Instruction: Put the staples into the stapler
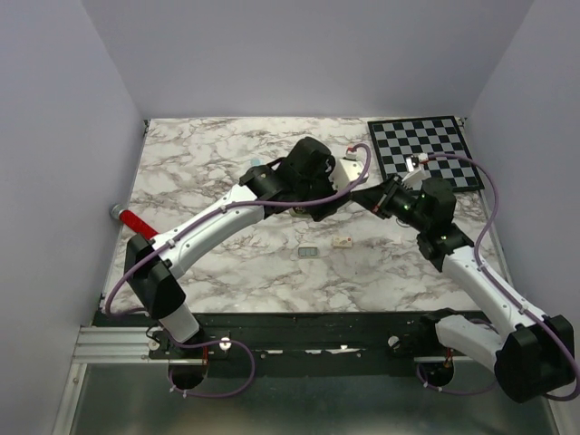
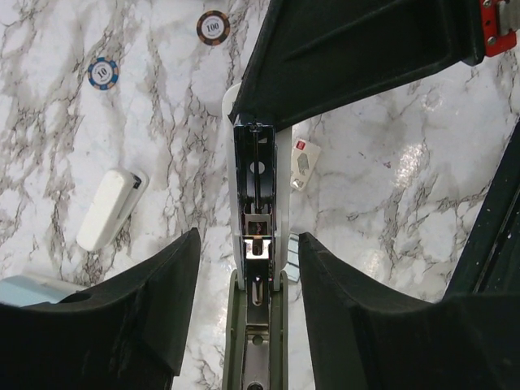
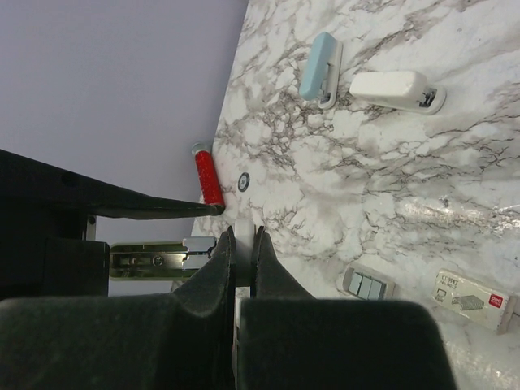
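The stapler [image 2: 258, 203] is held open above the table, its metal channel facing up and its grey-green base [image 2: 256, 341] toward the camera. My left gripper [image 2: 248, 236] straddles it, open, with a gap on each side. My right gripper [image 3: 242, 231] is shut on a thin white part of the stapler [image 3: 244, 219], whose metal track [image 3: 162, 258] shows to its left. The staples [image 3: 368, 284], a small flat grey rectangle, lie on the marble [image 1: 308, 252]; they peek out beside the stapler [image 2: 291, 260]. In the top view both grippers meet at the stapler [image 1: 344, 170].
A small white box [image 3: 475, 301] lies next to the staples. A white stapler [image 3: 398, 88] and a light-blue one [image 3: 321, 67] rest farther back, with two poker chips [image 2: 213, 27]. A red-handled tool [image 1: 136, 220] lies at the left edge, a checkerboard [image 1: 426, 149] at the back right.
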Available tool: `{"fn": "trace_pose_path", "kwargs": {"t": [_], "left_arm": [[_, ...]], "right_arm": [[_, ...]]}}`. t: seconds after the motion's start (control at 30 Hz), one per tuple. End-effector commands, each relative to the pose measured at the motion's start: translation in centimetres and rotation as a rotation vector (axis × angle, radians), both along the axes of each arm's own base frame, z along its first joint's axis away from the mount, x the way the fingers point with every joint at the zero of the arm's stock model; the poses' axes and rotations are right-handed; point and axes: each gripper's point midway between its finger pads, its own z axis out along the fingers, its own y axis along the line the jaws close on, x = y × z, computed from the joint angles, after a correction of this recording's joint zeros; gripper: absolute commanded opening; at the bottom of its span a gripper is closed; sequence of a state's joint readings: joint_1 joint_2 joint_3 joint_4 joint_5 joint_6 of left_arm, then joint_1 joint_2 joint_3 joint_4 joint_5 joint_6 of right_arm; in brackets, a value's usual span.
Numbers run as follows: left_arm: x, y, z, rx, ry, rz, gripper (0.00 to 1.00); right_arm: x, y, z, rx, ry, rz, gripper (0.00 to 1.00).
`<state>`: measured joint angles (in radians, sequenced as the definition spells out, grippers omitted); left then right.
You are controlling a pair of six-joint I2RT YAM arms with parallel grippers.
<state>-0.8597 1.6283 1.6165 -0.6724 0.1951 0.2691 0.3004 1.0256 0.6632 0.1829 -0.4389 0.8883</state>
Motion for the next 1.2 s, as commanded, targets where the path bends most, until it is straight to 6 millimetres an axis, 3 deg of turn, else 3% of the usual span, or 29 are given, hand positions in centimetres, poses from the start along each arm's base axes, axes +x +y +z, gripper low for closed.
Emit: {"fn": "trace_pose_path", "kwargs": {"t": [0.0, 0.27, 0.47, 0.6, 0.67, 0.8, 0.83, 0.93, 1.03, 1.17], "left_arm": [[-0.3, 0.0, -0.6, 0.029, 0.016, -0.024, 0.56], [0.1, 0.1, -2.2, 0.059, 0.032, -0.001, 0.46], [0.0, 0.1, -2.8, 0.057, 0.039, 0.004, 0.27], [-0.2, 0.6, -3.2, 0.061, 0.054, 0.005, 0.05], [-0.4, 1.5, -3.5, 0.075, 0.059, 0.017, 0.01], [-0.5, 3.7, -4.6, 0.123, 0.042, 0.055, 0.00], [-0.9, 4.5, -5.4, 0.154, 0.055, 0.060, 0.00], [-1.9, 5.8, -6.9, 0.206, 0.089, 0.059, 0.00], [-2.9, 7.3, -8.5, 0.262, 0.122, 0.068, 0.00], [-4.3, 9.0, -10.6, 0.340, 0.180, 0.074, 0.00]], "right_arm": [[0.1, 0.8, 2.0, 0.022, -0.057, 0.043, 0.01], [0.0, 1.5, 1.7, 0.031, -0.039, 0.064, 0.01], [-0.1, 1.8, 1.1, 0.036, -0.020, 0.071, 0.01], [-0.2, 1.8, 0.9, 0.034, -0.018, 0.075, 0.01], [-0.4, 2.0, 0.5, 0.022, -0.020, 0.097, 0.02], [-0.7, 2.3, -1.1, 0.005, 0.008, 0.124, 0.32], [-0.8, 2.3, -1.4, 0.003, 0.010, 0.126, 0.45], [-1.0, 2.0, -2.6, -0.020, 0.029, 0.117, 0.61], [-0.9, 1.1, -3.8, -0.077, 0.039, 0.073, 0.68], [-0.3, -1.5, -6.2, -0.184, 0.071, -0.072, 0.72]]}}
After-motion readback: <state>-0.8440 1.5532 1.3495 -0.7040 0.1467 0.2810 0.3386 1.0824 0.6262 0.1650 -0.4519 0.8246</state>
